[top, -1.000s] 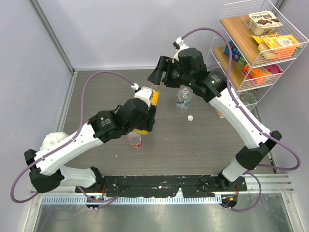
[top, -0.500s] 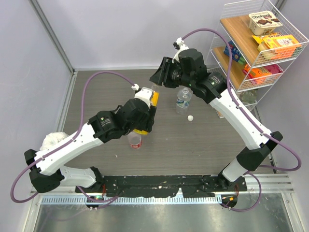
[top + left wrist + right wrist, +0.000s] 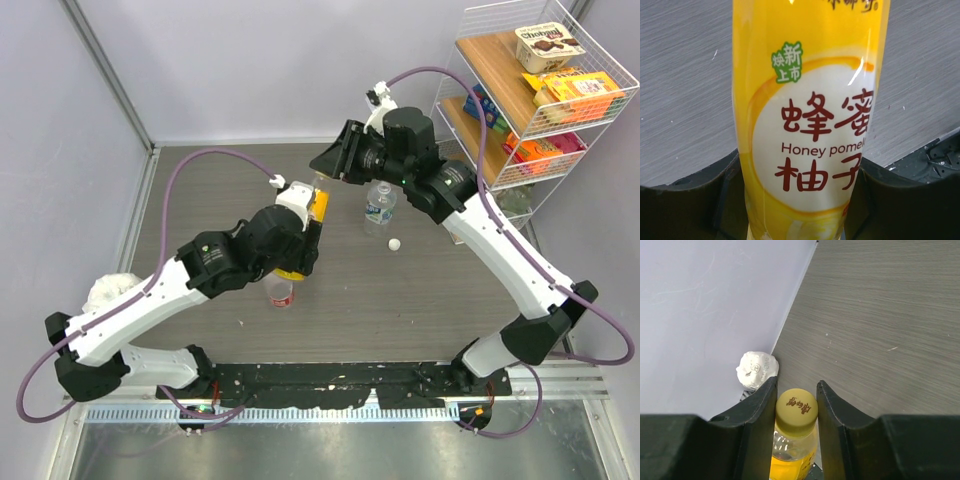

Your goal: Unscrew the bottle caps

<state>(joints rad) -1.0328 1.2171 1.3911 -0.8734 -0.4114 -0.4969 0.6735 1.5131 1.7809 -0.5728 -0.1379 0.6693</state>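
1. My left pincer clamps the yellow bottle; my right pincer pinches its yellow cap.
2. Open table lies beyond.
3. Only overhead shows the white cap lying loose.

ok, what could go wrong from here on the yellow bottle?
1. Right gripper pinches the round yellow plastic cap by its smooth sides; may slip when twisting.
2. Left gripper holds the glossy yellow plastic bottle mid-body; it might spin with the cap.
3. The clear blue-labelled bottle stands close by the right gripper; could get knocked.
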